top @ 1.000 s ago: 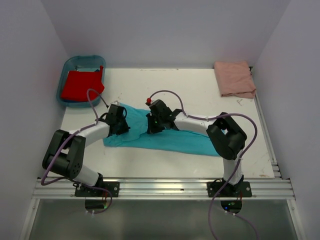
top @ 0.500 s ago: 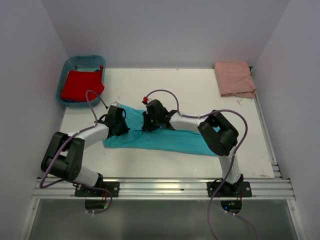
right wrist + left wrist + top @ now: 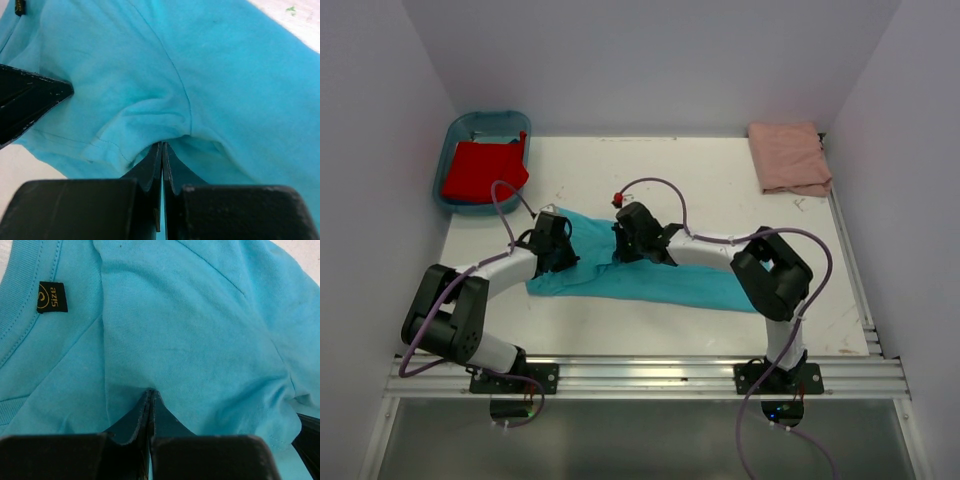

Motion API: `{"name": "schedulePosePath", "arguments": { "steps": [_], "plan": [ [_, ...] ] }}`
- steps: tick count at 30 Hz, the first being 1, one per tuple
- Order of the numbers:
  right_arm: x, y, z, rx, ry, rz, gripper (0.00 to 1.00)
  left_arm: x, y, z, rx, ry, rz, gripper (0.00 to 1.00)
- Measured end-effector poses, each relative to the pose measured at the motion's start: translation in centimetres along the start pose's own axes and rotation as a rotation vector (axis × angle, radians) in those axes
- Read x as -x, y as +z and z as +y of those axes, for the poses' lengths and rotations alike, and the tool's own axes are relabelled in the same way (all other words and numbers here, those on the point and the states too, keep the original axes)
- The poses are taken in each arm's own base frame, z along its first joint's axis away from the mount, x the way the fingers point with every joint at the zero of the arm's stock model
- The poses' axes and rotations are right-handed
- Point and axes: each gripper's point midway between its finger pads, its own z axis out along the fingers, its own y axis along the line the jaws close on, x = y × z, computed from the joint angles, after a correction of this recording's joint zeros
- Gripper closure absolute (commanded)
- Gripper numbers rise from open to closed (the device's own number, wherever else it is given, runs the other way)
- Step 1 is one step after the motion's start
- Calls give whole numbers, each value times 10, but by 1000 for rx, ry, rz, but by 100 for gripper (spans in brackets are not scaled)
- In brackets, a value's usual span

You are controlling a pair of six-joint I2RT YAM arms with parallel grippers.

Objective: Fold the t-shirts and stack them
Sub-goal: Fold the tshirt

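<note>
Spread in a long band across the white surface: the turquoise t-shirt, collar end toward the left. Left pincer clamped tight, fingers pressed together with a pinch of the turquoise cloth caught at the tips. Beyond those tips, smooth cloth with one crease running straight ahead. Dark neck label ahead of that pincer and off to its left, just inside the ribbed collar. Right pincer likewise closed on the same shirt, with a bunched pucker of cloth right at its tips beside a seam and a hemmed edge just to its left. Both pincers down on the shirt's left half, near each other but apart: the left one at the collar end, the right one further right, about mid-width. Beyond the shirt's left end, well apart: red t-shirt in the blue tub. Beyond the shirt's right end, well apart: pale pink t-shirt, folded.
</note>
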Motion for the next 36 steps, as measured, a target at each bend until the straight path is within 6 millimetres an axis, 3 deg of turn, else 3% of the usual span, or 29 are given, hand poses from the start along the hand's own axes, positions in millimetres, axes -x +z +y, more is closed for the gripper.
{"name": "schedulePosePath", "arguments": {
  "steps": [4, 10, 19, 27, 36],
  "plan": [
    [-1, 0, -2, -10, -6, 0, 100, 0, 0, 0, -2, 0, 0, 100],
    [-6, 18, 4, 13, -5, 32, 100, 0, 0, 0, -4, 0, -1, 100],
    [-14, 23, 27, 155, 22, 45, 100, -1, 0, 0, -12, -1, -11, 100],
    [-27, 11, 34, 233, 47, 57, 100, -1, 0, 0, -16, -2, -13, 100],
    [-9, -10, 48, 317, 58, -42, 100, -1, 0, 0, -17, -2, -12, 100]
  ]
}}
